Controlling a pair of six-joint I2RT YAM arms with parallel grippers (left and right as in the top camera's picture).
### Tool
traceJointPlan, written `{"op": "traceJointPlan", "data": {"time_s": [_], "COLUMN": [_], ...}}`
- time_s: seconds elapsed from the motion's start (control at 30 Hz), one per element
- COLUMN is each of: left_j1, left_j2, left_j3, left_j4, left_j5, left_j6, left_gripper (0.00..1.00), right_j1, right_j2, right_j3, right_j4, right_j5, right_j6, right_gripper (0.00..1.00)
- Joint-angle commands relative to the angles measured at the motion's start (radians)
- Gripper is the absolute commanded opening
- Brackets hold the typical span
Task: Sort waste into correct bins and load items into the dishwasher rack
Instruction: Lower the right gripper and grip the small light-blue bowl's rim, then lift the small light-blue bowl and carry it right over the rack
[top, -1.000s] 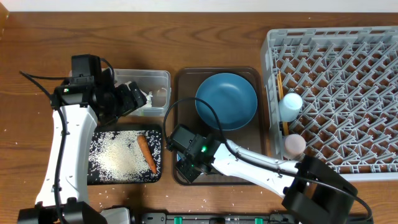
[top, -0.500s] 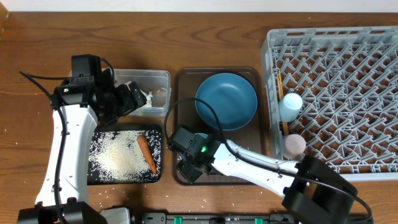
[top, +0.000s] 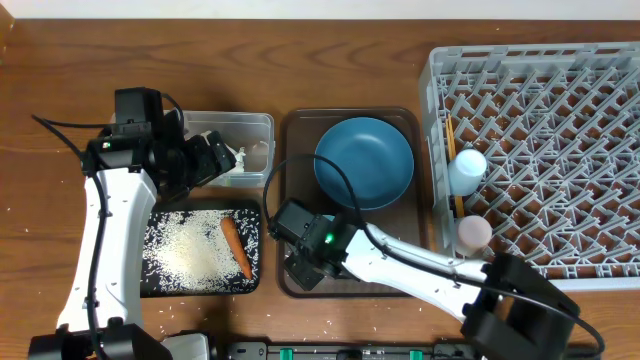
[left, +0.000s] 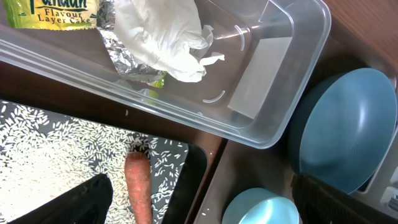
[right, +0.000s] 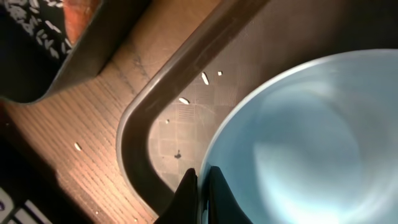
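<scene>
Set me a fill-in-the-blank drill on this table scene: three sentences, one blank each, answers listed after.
1. The right gripper has its jaws ____ on the rim of the light-blue bowl.
2. The dark-blue bowl rests on the ____ serving tray.
3. The left gripper hangs over the clear tub with its jaws ____.

Missing words: shut; brown; open.

A reddish-brown wooden surface (top: 350, 60) with wavy, darker grain running along its length fills the overhead view under soft, even light.
</scene>
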Motion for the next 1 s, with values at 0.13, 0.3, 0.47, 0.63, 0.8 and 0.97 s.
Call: {"op": "traceJointPlan", "data": {"time_s": [0.13,0.3,0.47,0.63,0.8,0.97], "left_j1": [0.004,0.004,0.004,0.004,0.004,0.004], "left_j2": [0.0,0.0,0.0,0.0,0.0,0.0], "left_j3": [0.005,0.005,0.005,0.005,0.005,0.005], "left_j4": [-0.003,-0.003,-0.003,-0.003,-0.004,-0.003], "left_j5": [-0.01,-0.01,-0.01,-0.01,-0.01,-0.01], "left_j6": [0.01,0.01,0.01,0.01,0.01,0.01], "left_gripper": [0.95,0.94,0.94,0.94,0.94,0.94], "right_j1": [-0.003,-0.013,-0.032,-0.111,-0.295,-0.58], "right_j2": [-0.078,-0.153,-0.251,-0.361,-0.476,-0.56], "right_j3": [0.003,0.003,0.003,0.003,0.003,0.003], "right_j4": [-0.026,-0.044,-0.06,-0.07,-0.08,-0.077], "right_j5": [-0.076,-0.082,-0.092,-0.13,-0.293,-0.491], "right_j6": [0.006,0.007,0.006,0.002,-0.068,-0.176], "right_gripper": [0.01,0.01,0.01,0.01,0.01,0.01]}}
